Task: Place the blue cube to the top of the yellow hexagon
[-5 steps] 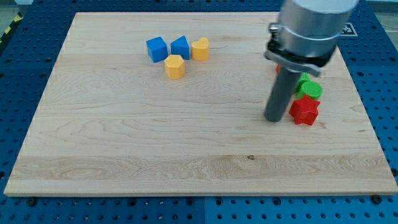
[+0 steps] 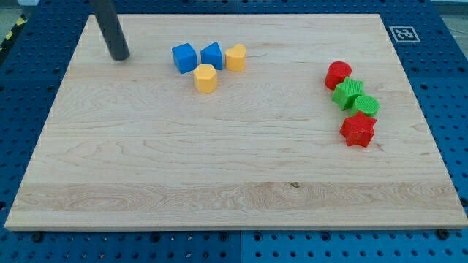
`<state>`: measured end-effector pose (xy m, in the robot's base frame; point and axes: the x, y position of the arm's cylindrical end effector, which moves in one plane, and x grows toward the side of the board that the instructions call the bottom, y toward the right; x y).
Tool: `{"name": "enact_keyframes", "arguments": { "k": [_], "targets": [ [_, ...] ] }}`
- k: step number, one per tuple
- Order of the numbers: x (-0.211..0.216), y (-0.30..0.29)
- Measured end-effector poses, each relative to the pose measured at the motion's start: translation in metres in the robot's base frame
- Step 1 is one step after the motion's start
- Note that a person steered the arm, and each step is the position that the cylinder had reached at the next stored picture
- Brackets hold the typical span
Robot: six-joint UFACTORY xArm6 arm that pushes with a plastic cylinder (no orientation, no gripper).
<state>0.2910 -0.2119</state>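
The arm has no claw to open or shut; it ends in a straight dark rod, holds nothing, and its tip (image 2: 119,57) rests on the pale wooden board (image 2: 219,168) near the view's top-left corner, well apart from every block.

The blue plastic cube (image 2: 184,58) sits to the view's right of the tip, just beside a second blue block (image 2: 212,55) of less certain shape. A yellow block (image 2: 235,56) lies to the right of that one, and the yellow hexagon-like block (image 2: 206,77) lies just below the two blue ones, close to the cube's lower right corner. Which yellow piece is the true hexagon is hard to tell.

Near the view's right edge stand a red cylinder (image 2: 338,75), two green blocks (image 2: 349,93) (image 2: 365,105) and a red star-like block (image 2: 357,129), all irrelevant here.

To do the step well, the tip should probably come round to the cube's left side and push gently rightward and slightly up, steering clear of the neighbouring blue block, which stands in the way.
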Motion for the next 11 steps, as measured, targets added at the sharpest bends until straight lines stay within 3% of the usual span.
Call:
{"name": "enact_keyframes", "arguments": {
  "k": [1,5,8,11],
  "targets": [
    [-0.028,0.009],
    [0.025,0.099],
    [0.035,0.167],
    [0.035,0.13]
  ]
}}
